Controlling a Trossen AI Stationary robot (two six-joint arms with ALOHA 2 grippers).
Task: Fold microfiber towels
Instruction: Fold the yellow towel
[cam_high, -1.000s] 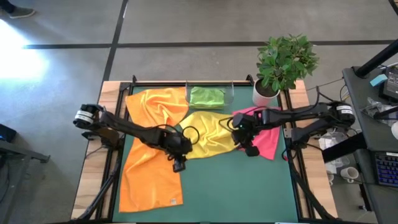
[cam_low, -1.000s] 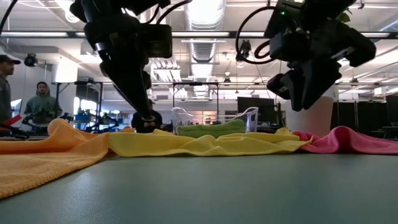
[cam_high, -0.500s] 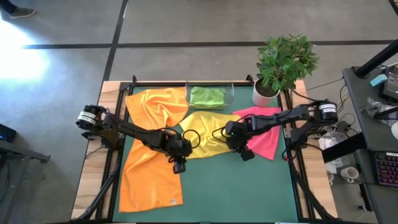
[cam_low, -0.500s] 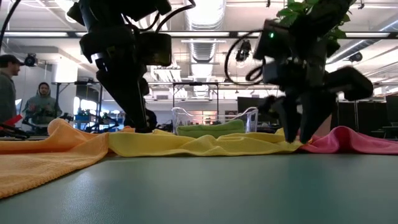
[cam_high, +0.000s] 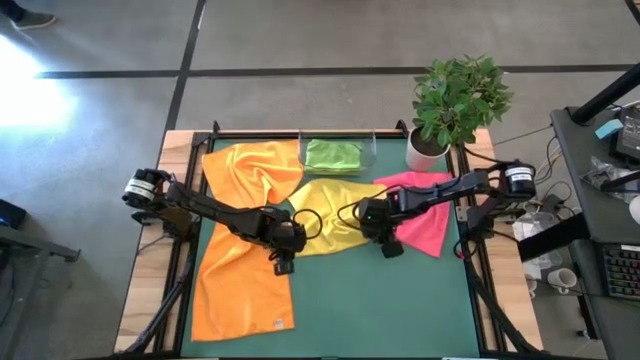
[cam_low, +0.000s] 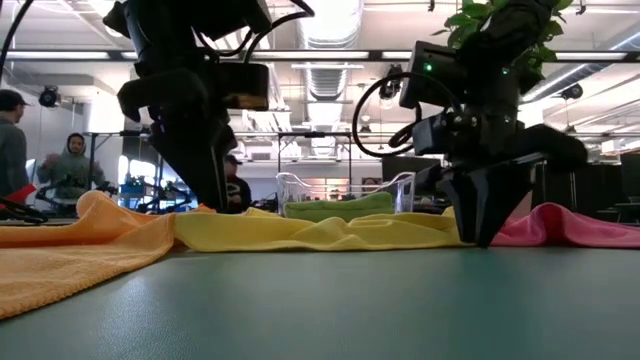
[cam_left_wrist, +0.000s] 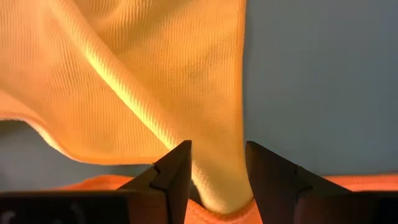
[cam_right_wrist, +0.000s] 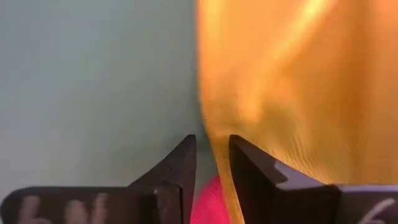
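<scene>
My left gripper (cam_high: 284, 243) sits low at centre-left of the high view, at the near left corner of the yellow towel (cam_high: 335, 215), where that towel meets the orange towel (cam_high: 245, 250). In the left wrist view my fingers (cam_left_wrist: 177, 174) stand a little apart with a fold of the yellow towel (cam_left_wrist: 155, 81) running between them; they straddle the cloth edge, but I cannot be sure they grip it.

My right gripper (cam_high: 378, 230) sits at centre-right of the high view, at the yellow towel's near right corner, just beside the pink towel (cam_high: 425, 215). In the right wrist view my fingers (cam_right_wrist: 180, 168) are nearly closed, with only a narrow gap. The yellow towel's edge (cam_right_wrist: 292, 93) lies at that gap, and a bit of pink towel (cam_right_wrist: 208, 202) shows below it.

Towel positions, high view:
- Yellow: spread in the middle of the green mat (cam_high: 380, 300), wrinkled.
- Orange: runs from the upper left of the mat down to its lower left.
- Pink: at the right edge, partly under my right arm.
- Lime towel (cam_high: 332, 154): folded in the clear tray (cam_high: 372, 150) at the top centre.

In the low view both grippers reach down to the yellow towel (cam_low: 330, 232), the left gripper (cam_low: 215, 195) at picture left and the right gripper (cam_low: 485, 225) at picture right.
</scene>
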